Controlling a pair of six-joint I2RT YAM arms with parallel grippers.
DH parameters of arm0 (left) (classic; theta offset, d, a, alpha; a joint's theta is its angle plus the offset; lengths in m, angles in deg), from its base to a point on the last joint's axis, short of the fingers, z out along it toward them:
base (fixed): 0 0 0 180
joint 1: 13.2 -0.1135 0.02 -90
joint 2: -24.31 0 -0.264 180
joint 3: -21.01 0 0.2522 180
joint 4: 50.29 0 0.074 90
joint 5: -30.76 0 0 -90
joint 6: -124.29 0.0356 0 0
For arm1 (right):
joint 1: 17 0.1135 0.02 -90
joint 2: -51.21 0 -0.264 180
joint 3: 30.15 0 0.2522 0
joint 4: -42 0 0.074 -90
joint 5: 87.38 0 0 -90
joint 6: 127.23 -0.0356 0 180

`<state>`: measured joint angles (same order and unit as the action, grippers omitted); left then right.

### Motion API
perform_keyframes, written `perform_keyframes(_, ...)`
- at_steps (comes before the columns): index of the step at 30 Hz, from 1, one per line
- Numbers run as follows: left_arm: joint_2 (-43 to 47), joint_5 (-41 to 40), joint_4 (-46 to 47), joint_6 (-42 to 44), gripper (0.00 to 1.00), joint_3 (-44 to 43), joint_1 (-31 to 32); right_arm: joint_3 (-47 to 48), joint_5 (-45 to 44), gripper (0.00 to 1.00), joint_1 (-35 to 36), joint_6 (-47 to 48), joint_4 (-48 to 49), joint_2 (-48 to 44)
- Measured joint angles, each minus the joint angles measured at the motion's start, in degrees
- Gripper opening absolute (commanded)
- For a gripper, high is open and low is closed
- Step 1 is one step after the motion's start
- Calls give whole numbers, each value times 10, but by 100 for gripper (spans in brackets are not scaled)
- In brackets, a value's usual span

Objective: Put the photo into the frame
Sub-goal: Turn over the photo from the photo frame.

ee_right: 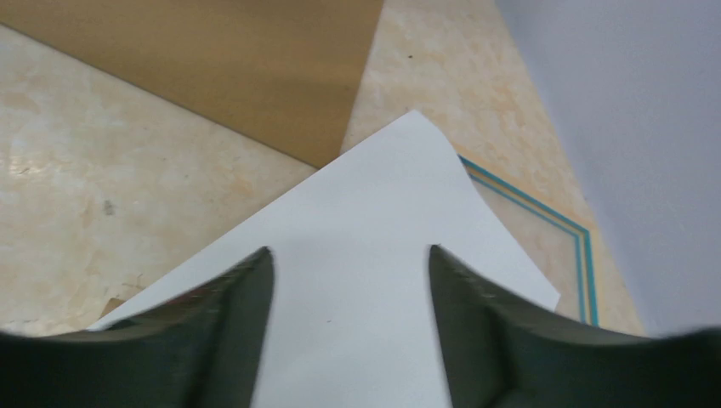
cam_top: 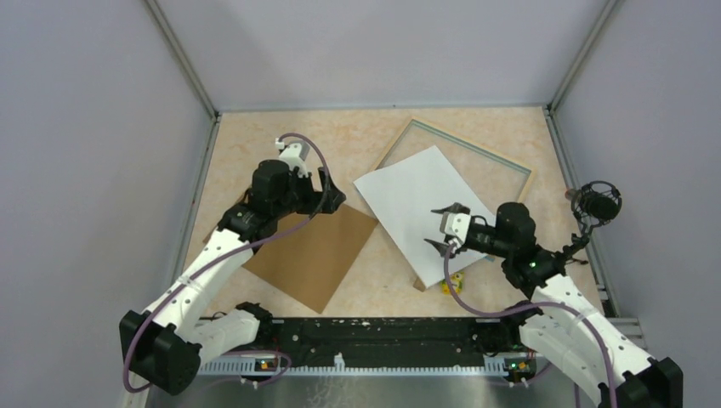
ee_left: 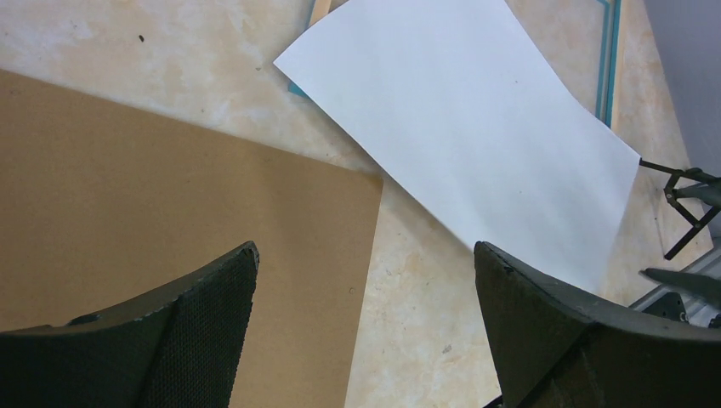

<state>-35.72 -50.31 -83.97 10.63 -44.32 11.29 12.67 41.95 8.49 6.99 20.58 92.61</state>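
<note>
The photo (cam_top: 425,204) lies with its plain white side up; the balloon print is hidden. It rests skewed across the frame (cam_top: 476,146), a thin light-wood rectangle with blue-green edges at the back right, and its left corner sticks out past the frame. My right gripper (cam_top: 435,227) is open high above the photo's near part; in the right wrist view it (ee_right: 349,251) straddles the white sheet (ee_right: 366,204), with the frame's edge (ee_right: 544,212) beyond. My left gripper (cam_top: 330,194) is open and empty; in the left wrist view it (ee_left: 364,246) hovers over the board's edge, with the photo (ee_left: 476,110) ahead.
The plain brown backing board (cam_top: 310,255) lies flat left of centre, under my left gripper, and shows in the left wrist view (ee_left: 170,195). A small yellow object (cam_top: 453,285) sits by the frame's near corner. A black stand (cam_top: 598,202) is at the right wall. Grey walls enclose the table.
</note>
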Motion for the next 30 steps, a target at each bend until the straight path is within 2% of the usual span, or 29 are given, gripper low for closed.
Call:
perform_keyframes(3, -3, 6, 2, -1, 98, 0, 0, -40, -33, 99, 3, -103, 80, -22)
perform_keyframes(7, -3, 7, 2, 3, 98, 0, 0, -33, -113, 99, 9, -269, 93, -14)
perform_keyframes(12, -10, 4, 2, 16, 98, -13, 0, 69, -269, 99, 22, -522, -44, 27)
perform_keyframes(16, -24, 9, 14, 16, 98, -20, 0, 102, -332, 99, 22, -714, -127, 39)
perform_keyframes(18, -33, 14, 20, 16, 98, -21, 0, 89, -360, 98, 23, -798, -156, 37)
perform_keyframes(23, -50, 22, 18, 22, 99, -43, 6, -21, -440, 84, 23, -1005, -212, -17)
perform_keyframes(27, -55, 21, 21, 32, 98, -75, 12, -67, -507, 82, 23, -1117, -281, -66)
perform_keyframes(30, -55, 22, 33, 35, 98, -83, 16, -67, -558, 85, 23, -1175, -321, -79)
